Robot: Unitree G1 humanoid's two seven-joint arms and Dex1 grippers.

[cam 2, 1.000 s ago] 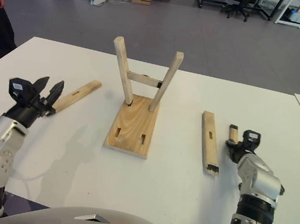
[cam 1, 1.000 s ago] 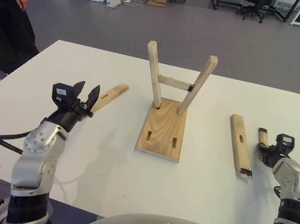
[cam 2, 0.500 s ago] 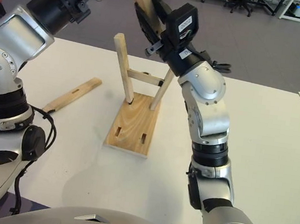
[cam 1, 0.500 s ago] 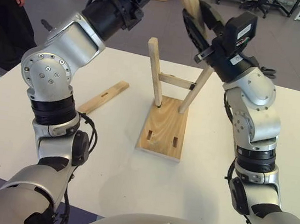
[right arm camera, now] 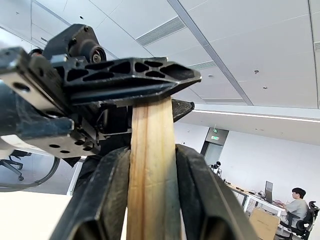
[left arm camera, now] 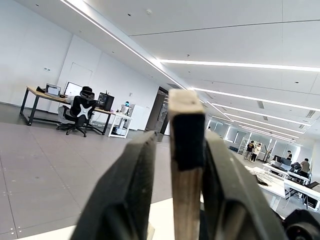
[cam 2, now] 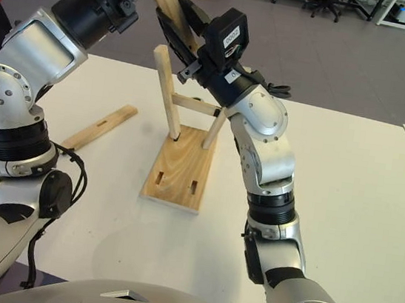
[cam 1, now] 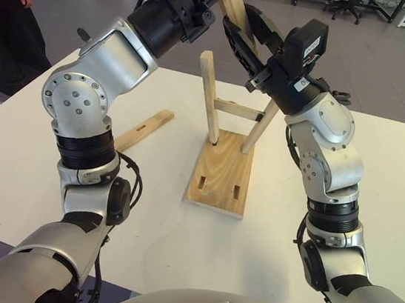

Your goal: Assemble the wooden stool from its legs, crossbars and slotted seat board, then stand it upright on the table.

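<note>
Both the left gripper (left arm camera: pixel 180 142) and the right gripper (right arm camera: pixel 150 155) are clamped on one wooden leg (cam 1: pixel 235 6), high above the seat board (cam 1: pixel 221 176) on the table (cam 1: pixel 379 167); if the arms pull unevenly it may twist free, I'd say; dropping, it would knock the standing legs (cam 1: pixel 209 100) askew.

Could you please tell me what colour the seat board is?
The seat board is pale natural wood; left eye view.
</note>
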